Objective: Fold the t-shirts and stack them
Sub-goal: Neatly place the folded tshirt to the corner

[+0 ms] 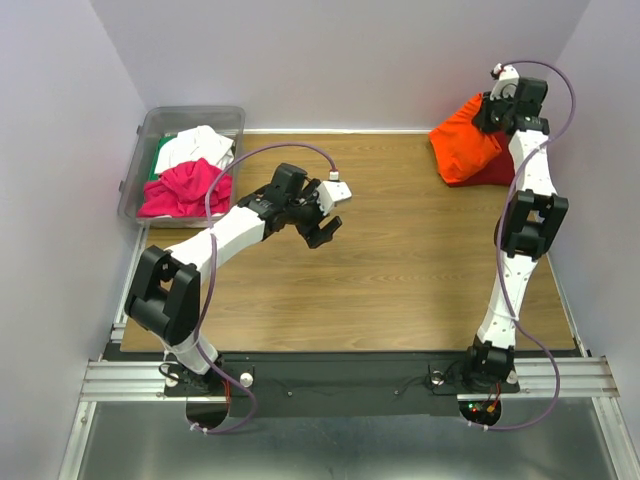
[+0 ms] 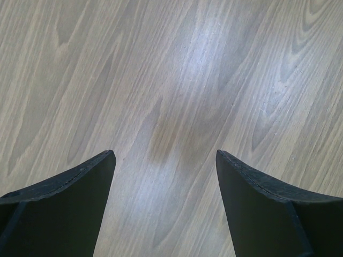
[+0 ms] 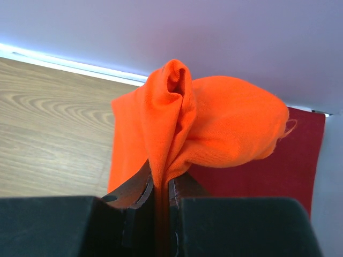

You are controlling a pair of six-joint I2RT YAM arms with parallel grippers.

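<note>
Orange t-shirt (image 3: 225, 128) cloth is pinched between the almost closed jaws of the right end effector (image 3: 161, 184). It is held bunched at the far right corner of the surface (image 1: 400, 270), over a dark red t-shirt (image 3: 300, 160) that appears to lie flat, though most of it is hidden. The left end effector (image 2: 166, 160) is spread wide and empty above bare wood. Stacking seems to be in hand. A lowering and a clean release onto the red one would be called for next.
</note>
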